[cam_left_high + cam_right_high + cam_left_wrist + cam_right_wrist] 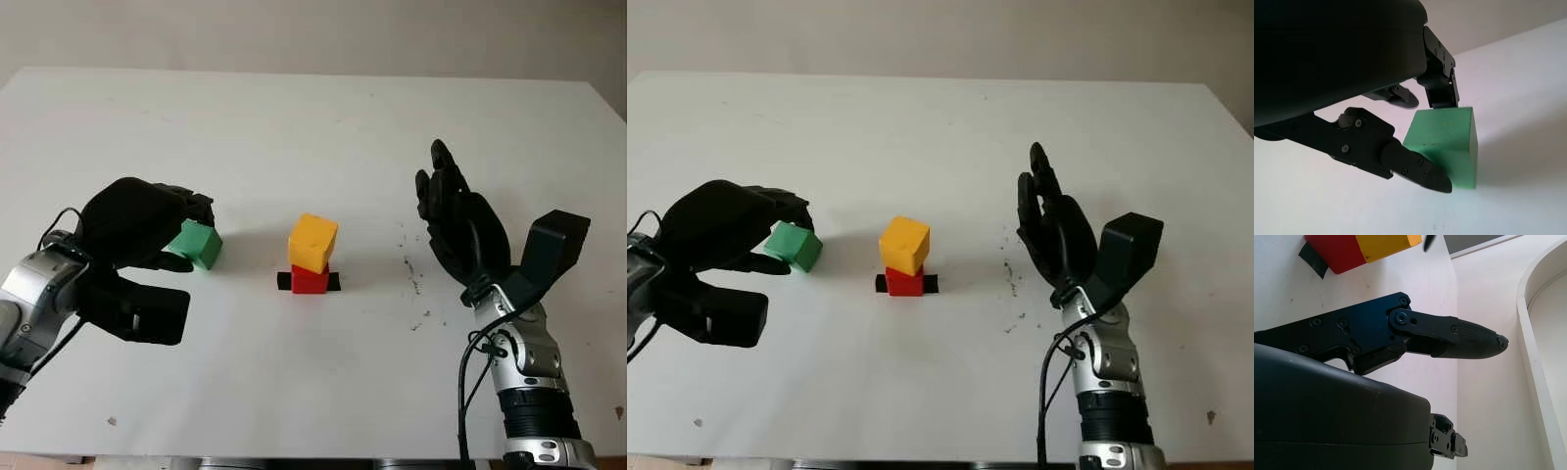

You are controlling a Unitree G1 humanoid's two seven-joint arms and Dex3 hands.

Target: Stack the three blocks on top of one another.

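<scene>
One block [313,243] sits atop another [310,280] mid-table [294,127]; the third block [199,245] lies left, seemingly slightly raised.

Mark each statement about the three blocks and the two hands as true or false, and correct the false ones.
1. The yellow block sits on the red block. True.
2. The green block is on top of the stack. False: it is to the stack's left, in the left hand.
3. The right hand holds a block. False: it is open, to the right of the stack.
4. Black tape lies under the red block. True.
</scene>
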